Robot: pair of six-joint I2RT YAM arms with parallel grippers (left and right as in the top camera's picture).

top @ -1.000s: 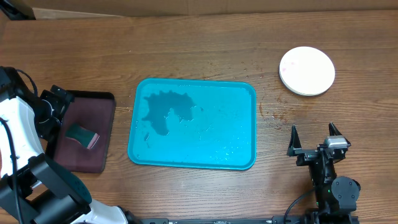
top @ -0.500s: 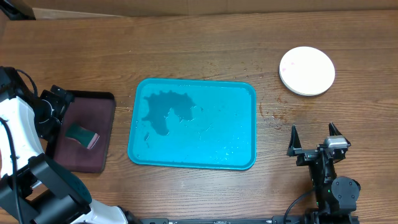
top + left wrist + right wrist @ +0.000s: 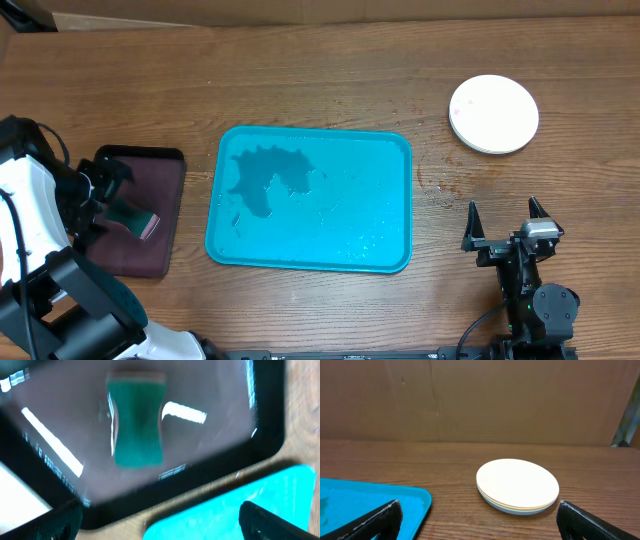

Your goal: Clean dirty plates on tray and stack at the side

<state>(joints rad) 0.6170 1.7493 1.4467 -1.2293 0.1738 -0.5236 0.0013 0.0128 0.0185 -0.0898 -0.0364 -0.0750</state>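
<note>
Overhead view: bright, even light from above; short soft shadows; sharp throughout. Left wrist view: heavy motion blur; white glare streaks across the maroon tray [image 3: 210,435]; green sponge [image 3: 136,420] smeared. Right wrist view: clear, evenly lit; thin shadow beneath the plates [image 3: 517,485].

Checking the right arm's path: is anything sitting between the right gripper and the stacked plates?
Nothing visible. Only wooden table lies between the right gripper and the plates; the tray sits off to the side.

wide gap between tray [image 3: 350,225] and stacked plates [image 3: 493,113]
</note>
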